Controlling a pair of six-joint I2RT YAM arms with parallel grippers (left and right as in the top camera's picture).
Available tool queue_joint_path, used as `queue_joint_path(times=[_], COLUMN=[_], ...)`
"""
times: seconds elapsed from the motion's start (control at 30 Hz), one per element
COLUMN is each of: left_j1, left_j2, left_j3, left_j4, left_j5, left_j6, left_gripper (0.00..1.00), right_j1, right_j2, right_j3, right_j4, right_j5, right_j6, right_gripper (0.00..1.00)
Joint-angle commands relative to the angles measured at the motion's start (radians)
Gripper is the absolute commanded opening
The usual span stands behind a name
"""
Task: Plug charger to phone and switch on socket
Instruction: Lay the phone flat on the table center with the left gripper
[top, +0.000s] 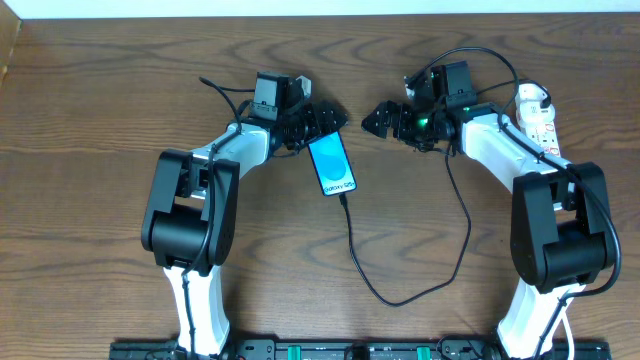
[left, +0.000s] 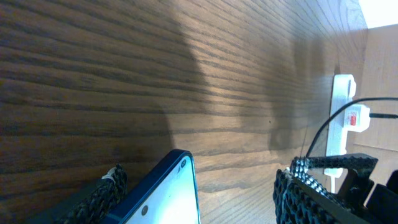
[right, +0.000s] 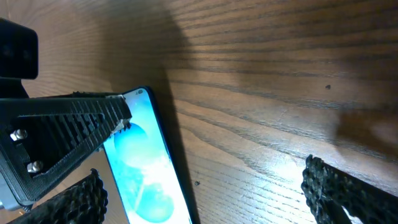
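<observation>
**A:** How do the arms sit?

**B:** Both reach up the wooden table (top: 100, 110) from its near edge, elbows out. Their wrists turn inward, so the grippers face each other near the middle.

**A:** And the left gripper (top: 328, 124)?

**B:** Its jaws are spread wide and clamp nothing. The phone (top: 332, 165) lies flat, its top end between the fingers (left: 104, 191).

**A:** The right gripper (top: 373, 118)?

**B:** It is near the phone but apart from it, jaws wide and empty.

**A:** The charger (top: 349, 235)?

**B:** Its cable meets the phone's lower end, loops toward the near edge, then climbs past the right arm. The socket (top: 540, 118) lies far right, beside that forearm.
</observation>
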Motion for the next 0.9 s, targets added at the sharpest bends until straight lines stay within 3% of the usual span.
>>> queue_joint_path(times=[0.0,0.33,0.4,0.87], left_j1=[0.005,-0.035,-0.046,-0.053], left_j2=[0.045,0.045,0.045,0.045], left_j3=[-0.029,-0.029,-0.029,-0.029], left_j4=[-0.033,-0.040,-0.040,-0.037], left_j5=[-0.132,-0.194,-0.207,-0.212], left_j6=[0.018,0.018,0.018,0.018], left_gripper=[0.78,0.79,0.94,0.94], right_j1=[0.002,0.002,0.002,0.002], right_j2=[0.014,0.014,0.014,0.014], right_j3=[-0.006,-0.006,-0.006,-0.006], right_j4=[0.003,0.002,0.002,0.002], right_j5=[-0.005,0.006,0.006,0.010], right_j6=[0.003,0.015,0.015,0.015], right_gripper=[0.99,0.99,0.99,0.99])
